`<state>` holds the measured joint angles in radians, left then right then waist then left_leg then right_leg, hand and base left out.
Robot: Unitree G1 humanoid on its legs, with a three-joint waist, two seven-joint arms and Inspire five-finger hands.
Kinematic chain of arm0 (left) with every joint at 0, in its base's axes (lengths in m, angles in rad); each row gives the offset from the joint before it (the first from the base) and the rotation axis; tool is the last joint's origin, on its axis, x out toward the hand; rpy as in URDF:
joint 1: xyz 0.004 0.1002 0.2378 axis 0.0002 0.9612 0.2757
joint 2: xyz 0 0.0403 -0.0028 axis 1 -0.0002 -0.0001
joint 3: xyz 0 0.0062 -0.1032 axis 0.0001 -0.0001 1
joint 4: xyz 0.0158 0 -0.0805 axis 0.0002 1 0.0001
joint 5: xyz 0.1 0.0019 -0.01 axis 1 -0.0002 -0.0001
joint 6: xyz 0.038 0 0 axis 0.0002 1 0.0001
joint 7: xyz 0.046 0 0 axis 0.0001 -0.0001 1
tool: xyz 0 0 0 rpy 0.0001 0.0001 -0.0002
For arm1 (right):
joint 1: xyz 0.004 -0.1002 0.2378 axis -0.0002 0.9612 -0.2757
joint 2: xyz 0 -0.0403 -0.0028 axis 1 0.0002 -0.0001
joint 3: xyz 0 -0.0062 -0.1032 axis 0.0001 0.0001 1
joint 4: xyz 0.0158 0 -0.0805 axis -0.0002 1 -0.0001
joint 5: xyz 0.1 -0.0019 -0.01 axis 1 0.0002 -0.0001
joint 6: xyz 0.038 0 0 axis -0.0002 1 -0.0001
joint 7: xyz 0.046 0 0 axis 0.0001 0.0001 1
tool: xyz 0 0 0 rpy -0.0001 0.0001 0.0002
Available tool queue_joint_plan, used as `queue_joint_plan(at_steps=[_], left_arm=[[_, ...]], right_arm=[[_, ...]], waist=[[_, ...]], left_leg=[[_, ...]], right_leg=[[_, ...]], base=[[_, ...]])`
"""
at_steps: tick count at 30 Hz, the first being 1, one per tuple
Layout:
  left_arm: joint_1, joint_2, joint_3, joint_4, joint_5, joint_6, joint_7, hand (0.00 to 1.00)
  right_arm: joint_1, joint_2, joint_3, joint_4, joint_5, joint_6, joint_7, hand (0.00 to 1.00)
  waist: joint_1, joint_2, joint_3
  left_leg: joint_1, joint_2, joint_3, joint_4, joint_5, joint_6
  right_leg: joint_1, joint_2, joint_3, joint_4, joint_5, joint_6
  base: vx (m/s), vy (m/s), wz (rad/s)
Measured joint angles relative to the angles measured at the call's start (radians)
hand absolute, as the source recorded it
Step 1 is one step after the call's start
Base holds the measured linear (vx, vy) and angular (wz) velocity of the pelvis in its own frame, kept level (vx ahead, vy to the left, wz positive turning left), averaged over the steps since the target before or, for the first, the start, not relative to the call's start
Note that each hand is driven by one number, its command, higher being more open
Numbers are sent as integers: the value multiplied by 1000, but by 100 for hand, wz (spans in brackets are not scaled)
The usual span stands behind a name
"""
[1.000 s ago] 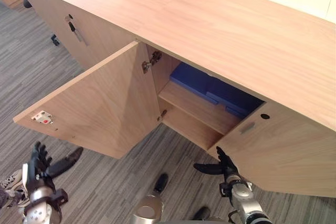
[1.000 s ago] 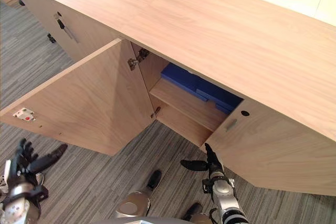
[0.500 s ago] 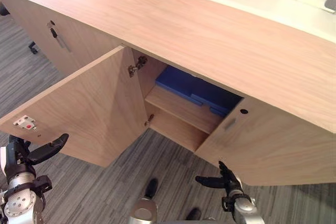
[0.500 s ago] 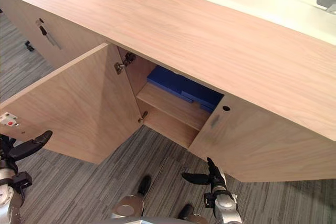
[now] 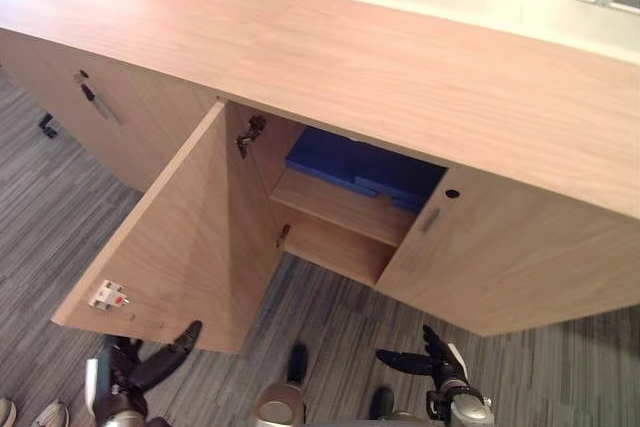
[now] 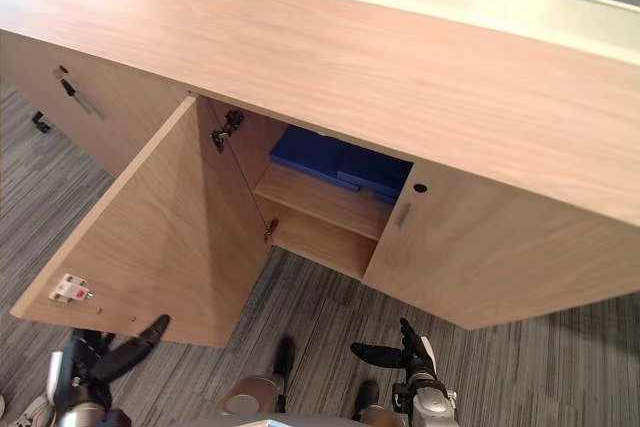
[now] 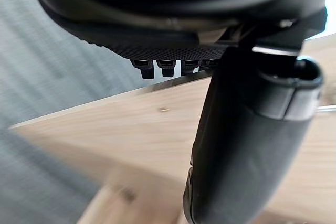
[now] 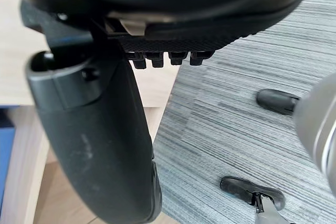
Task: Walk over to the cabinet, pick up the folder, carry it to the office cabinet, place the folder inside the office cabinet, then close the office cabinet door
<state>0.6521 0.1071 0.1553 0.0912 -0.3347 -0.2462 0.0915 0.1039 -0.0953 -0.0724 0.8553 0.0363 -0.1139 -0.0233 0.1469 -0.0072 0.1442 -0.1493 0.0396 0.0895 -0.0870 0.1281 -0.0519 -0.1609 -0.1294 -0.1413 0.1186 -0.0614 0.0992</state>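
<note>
Folder (image 5: 345,165) shelved in office cabinet (image 5: 300,42) | door (image 5: 190,237) open | left hand (image 5: 125,382), right hand (image 5: 438,367) loose-fingered, empty | push outer face near free edge

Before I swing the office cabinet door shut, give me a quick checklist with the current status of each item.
1. Folder inside the office cabinet, lying on the upper shelf: ok.
2. Folder behind the shelf's front edge, out of the door's path: ok.
3. Door wide open, nothing between it and the opening: ok.
4. Left hand open and empty, low by the door's free edge: ok.
5. Left hand touching the door: cannot tell.
6. Right hand open and empty, over the carpet, away from the opening: ok.
</note>
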Motion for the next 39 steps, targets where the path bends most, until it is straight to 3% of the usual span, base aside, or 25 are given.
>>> queue_joint_plan(at_steps=[3, 4, 5, 6, 7, 10, 14, 15, 16, 18, 22, 28, 35, 39], left_arm=[[-27, -3, -134, 51, 43, 60, -8, 100], [-74, 14, -216, 78, 81, 69, -19, 100], [-109, 30, -255, 80, 94, 75, -30, 100], [-159, 51, -346, 78, 140, 80, -43, 100], [-232, 53, -374, 82, 153, 88, -55, 100], [-436, 63, -428, 76, 189, 91, -61, 100], [-639, 82, -418, 31, 251, 57, -44, 100], [-693, 97, -408, 32, 262, 52, -30, 100], [-733, 107, -395, 39, 281, 52, -21, 100], [-786, 133, -374, 82, 315, 52, -5, 100], [-868, 195, -326, 188, 360, 52, 20, 100], [-845, 180, -320, 201, 374, 59, 17, 100], [-547, 84, -309, 181, 267, 59, -23, 100], [-430, 66, -241, 302, 237, 72, -77, 100]], right_arm=[[-19, 6, 4, -2, 0, 1, -6, 100], [-17, 14, 14, -9, 0, 0, -10, 100], [-19, 20, 21, -19, 0, 0, -13, 100], [-37, 16, 33, -25, 0, -5, -18, 100], [-58, 22, 43, -18, -1, 7, -20, 100], [-56, 31, 58, -19, -1, 16, -18, 100], [-54, 23, 62, -19, -1, 17, -20, 100], [-54, 10, 61, -18, -1, 18, -20, 100], [-54, 0, 61, -18, -1, 20, -20, 100], [-53, 0, 60, -18, -1, 26, -17, 100], [-64, -13, 58, -23, -1, 22, -16, 100], [-71, -22, 39, -22, 0, 22, -15, 100], [-54, -21, -7, -20, 0, 23, -24, 100], [-56, -30, -54, -21, -1, 26, -41, 100]], waist=[[-61, -5, 12], [-100, -16, 13], [-125, -33, 19], [-141, -18, 33], [-149, -19, 59], [-176, -5, 68], [-221, -5, 67], [-228, 5, 66], [-246, 22, 65], [-250, 26, 65], [-249, 27, 64], [-250, 30, 63], [-241, 49, 50], [-211, 51, 46]], left_leg=[[-22, -31, 58, 44, -26, 38], [-9, -56, 89, 14, -33, 29], [-40, -73, 109, 86, -52, 33], [-68, -63, 91, 235, -153, 97], [-54, -56, 148, 215, -178, 86], [-38, -49, 209, 151, -166, 69], [-22, -75, 277, 94, -142, 38], [-18, -86, 288, 84, -131, 54], [-13, -91, 291, 69, -111, 83], [4, -90, 292, 49, -90, 115], [38, -85, 279, 16, -70, 130], [51, -88, 264, -1, -55, 130], [73, -92, 225, -6, -60, 123], [87, -92, 206, -6, -65, 116]], right_leg=[[-36, -33, 57, -13, 13, 13], [-44, -56, 85, -41, 13, -6], [-58, -84, 86, -42, 20, -17], [-82, -81, 103, -38, 23, -12], [-90, -75, 144, -44, 36, -10], [-99, -23, 141, -59, 77, -28], [-46, 23, 142, -113, 128, -39], [-30, 20, 151, -140, 168, -28], [-32, 22, 155, -143, 179, -21], [-28, 30, 158, -144, 179, -21], [-1, 44, 148, -155, 178, -22], [10, 47, 131, -154, 173, -30], [50, 41, 93, -155, 152, -32], [82, 41, 74, -172, 145, -35]], base=[[-31, 146, -45], [-13, 194, -39], [26, 266, -52], [43, 265, -93], [32, 201, -116], [-77, 171, -81], [-17, 124, -70], [69, 22, -44], [114, 25, -33], [130, -23, -16], [78, -69, 0], [8, -33, 8], [11, -14, 17], [14, -20, 15]])
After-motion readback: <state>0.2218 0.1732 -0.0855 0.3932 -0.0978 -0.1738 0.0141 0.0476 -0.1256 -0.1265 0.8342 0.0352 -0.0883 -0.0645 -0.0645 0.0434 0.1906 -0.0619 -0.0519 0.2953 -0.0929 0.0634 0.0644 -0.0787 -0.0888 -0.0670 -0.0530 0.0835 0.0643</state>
